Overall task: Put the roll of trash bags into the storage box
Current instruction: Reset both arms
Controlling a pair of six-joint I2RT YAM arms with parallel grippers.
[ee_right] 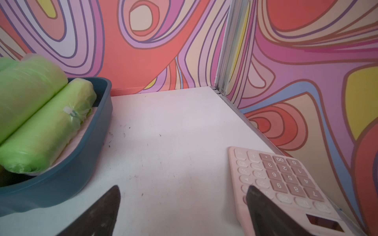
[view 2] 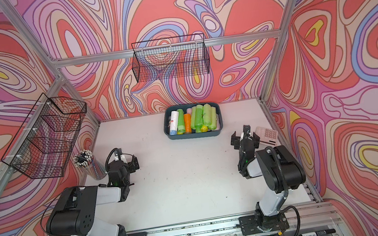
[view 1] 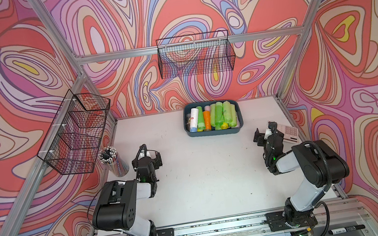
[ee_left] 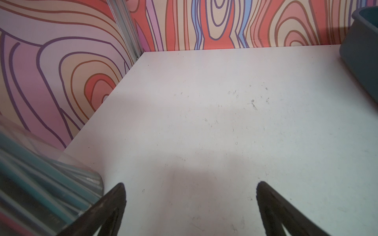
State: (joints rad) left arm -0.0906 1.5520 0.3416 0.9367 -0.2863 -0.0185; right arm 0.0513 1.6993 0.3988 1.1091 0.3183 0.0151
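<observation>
The storage box (view 1: 212, 134) (view 2: 193, 136) is a teal-blue tub at the back middle of the white table. Several rolls of trash bags (view 1: 217, 118) (view 2: 198, 119) lie side by side in it: white, orange and mostly green. The right wrist view shows two green rolls (ee_right: 41, 126) against the box wall (ee_right: 67, 179). My left gripper (view 1: 150, 152) (view 2: 126, 156) (ee_left: 190, 183) hovers open and empty at the front left of the box. At the front right my right gripper (view 1: 266, 133) (view 2: 245, 136) (ee_right: 183, 187) is open and empty too. A corner of the box (ee_left: 364, 53) shows in the left wrist view.
A clear cup of pencils (view 1: 111, 159) (ee_left: 41, 183) stands just left of the left gripper. A pink calculator (view 1: 288, 132) (ee_right: 286, 179) lies by the right wall, partly under one right finger. Black wire baskets hang on the back wall (view 1: 195, 56) and the left wall (view 1: 77, 131).
</observation>
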